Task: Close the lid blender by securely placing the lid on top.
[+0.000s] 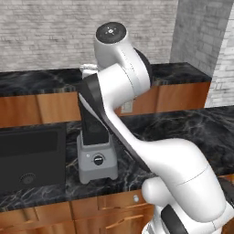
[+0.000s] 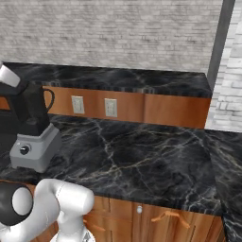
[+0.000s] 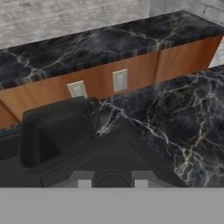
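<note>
The blender [image 2: 34,142] stands on the black marble counter, with a grey base, a round dial and a tall black jar. In the left base view my arm crosses in front of the jar, leaving the blender base [image 1: 97,161] showing. In the hand view the jar [image 3: 52,131] with its handle lies up and to the left. The lid [image 3: 124,151], a low black rounded square, sits right under my gripper [image 3: 111,180], nearer than the jar and beside its top. The grey fingertips [image 3: 85,179] are closed on the lid's middle.
A dark sink [image 1: 27,160] is set into the counter left of the blender. Two wall outlets [image 2: 78,104] sit on the wooden backsplash under a raised back counter [image 2: 142,80]. Marble counter [image 2: 142,156] stretches to the right of the blender.
</note>
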